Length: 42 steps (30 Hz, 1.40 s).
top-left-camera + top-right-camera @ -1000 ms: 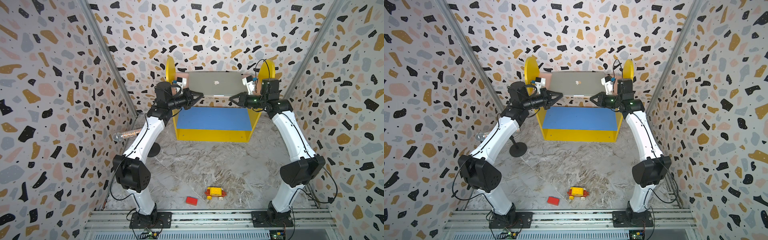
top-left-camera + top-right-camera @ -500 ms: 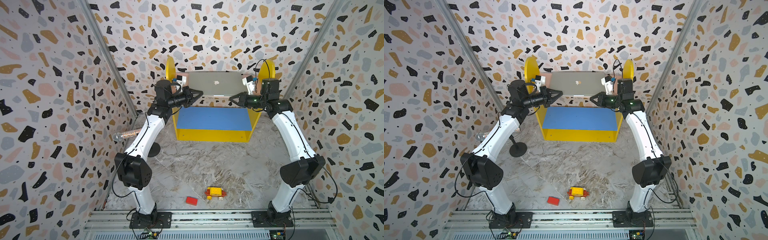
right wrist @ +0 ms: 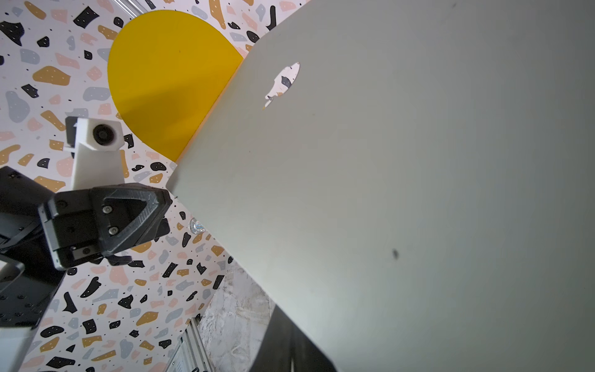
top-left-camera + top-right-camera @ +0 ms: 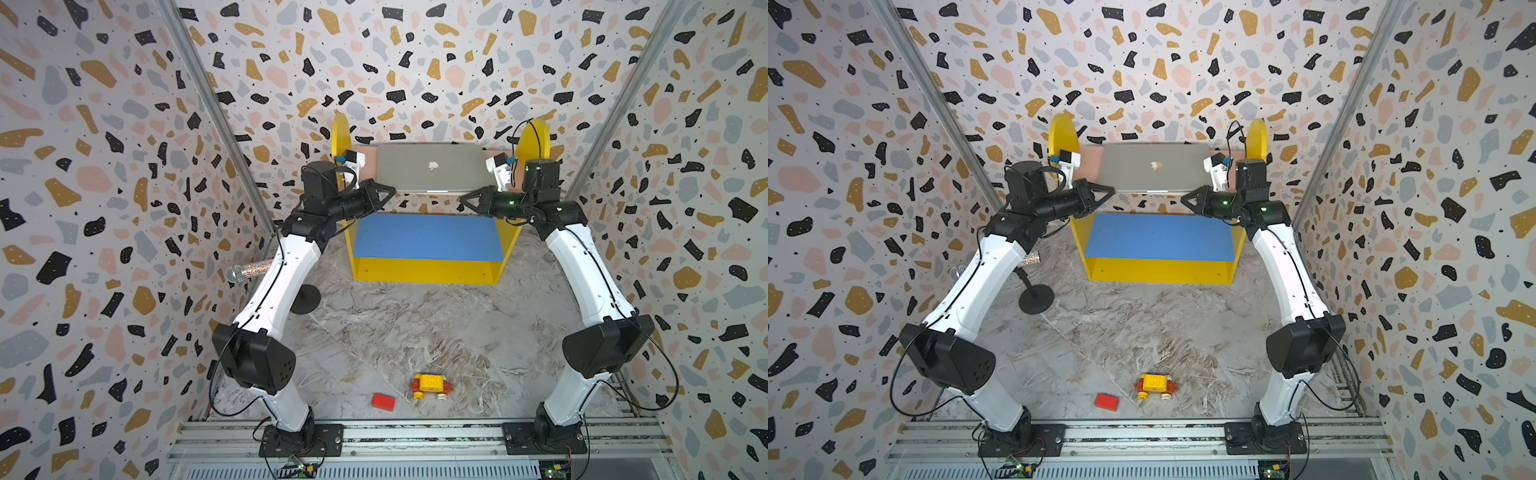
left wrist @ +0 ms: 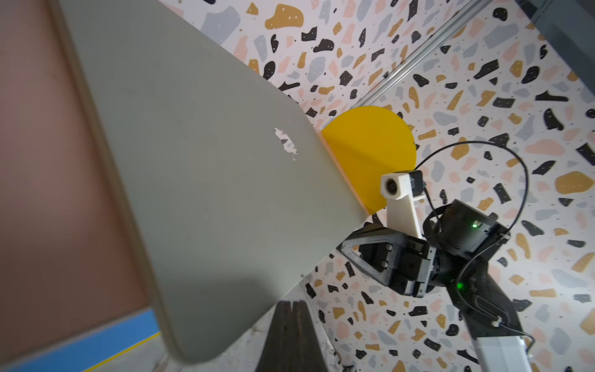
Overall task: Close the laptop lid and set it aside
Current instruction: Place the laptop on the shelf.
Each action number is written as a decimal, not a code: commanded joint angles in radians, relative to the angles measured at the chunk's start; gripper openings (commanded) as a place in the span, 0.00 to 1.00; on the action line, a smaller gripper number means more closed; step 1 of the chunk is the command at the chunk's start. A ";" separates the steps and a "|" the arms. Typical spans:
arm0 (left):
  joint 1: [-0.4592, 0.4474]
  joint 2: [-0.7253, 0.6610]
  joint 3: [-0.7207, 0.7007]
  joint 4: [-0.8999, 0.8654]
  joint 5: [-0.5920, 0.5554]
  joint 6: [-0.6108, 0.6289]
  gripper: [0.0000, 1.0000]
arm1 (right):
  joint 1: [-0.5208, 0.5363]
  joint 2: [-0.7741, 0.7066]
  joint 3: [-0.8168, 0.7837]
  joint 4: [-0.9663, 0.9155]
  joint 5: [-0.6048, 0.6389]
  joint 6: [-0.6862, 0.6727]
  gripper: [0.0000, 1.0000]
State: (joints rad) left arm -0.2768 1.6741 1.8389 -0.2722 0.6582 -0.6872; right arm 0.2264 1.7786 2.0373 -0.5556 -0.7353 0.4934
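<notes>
the laptop (image 4: 430,168) lies shut on top of the yellow shelf (image 4: 424,270). the left gripper (image 4: 390,192) and right gripper (image 4: 462,203) hang near its front corners, both pressed together, holding nothing.

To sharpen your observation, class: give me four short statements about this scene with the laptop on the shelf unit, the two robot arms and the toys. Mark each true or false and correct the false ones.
1. The thin silver-grey metal laptop lies closed on the pink top board of the yellow wooden shelf unit. True.
2. The small red block sits on the blue lower shelf. False: it lies on the grey marble tabletop, beside the yellow toy car.
3. The left tool and the right tool are both shut. True.
4. The left tool grips the silver-headed microphone. False: it grips nothing, and the microphone is well apart from it, near the left wall.
</notes>
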 commanded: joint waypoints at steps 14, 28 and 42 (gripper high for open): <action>-0.044 -0.105 -0.097 0.012 -0.250 0.205 0.00 | -0.004 -0.069 -0.013 0.044 0.003 -0.004 0.08; -0.044 -0.074 -0.033 -0.004 -0.253 0.219 0.00 | -0.004 -0.067 -0.008 0.041 0.001 -0.007 0.08; -0.044 -0.035 0.021 -0.034 -0.264 0.241 0.00 | -0.004 -0.073 -0.006 0.040 -0.001 -0.007 0.08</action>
State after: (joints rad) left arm -0.3210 1.6299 1.8194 -0.3267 0.4053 -0.4740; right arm 0.2264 1.7546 2.0155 -0.5373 -0.7296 0.4934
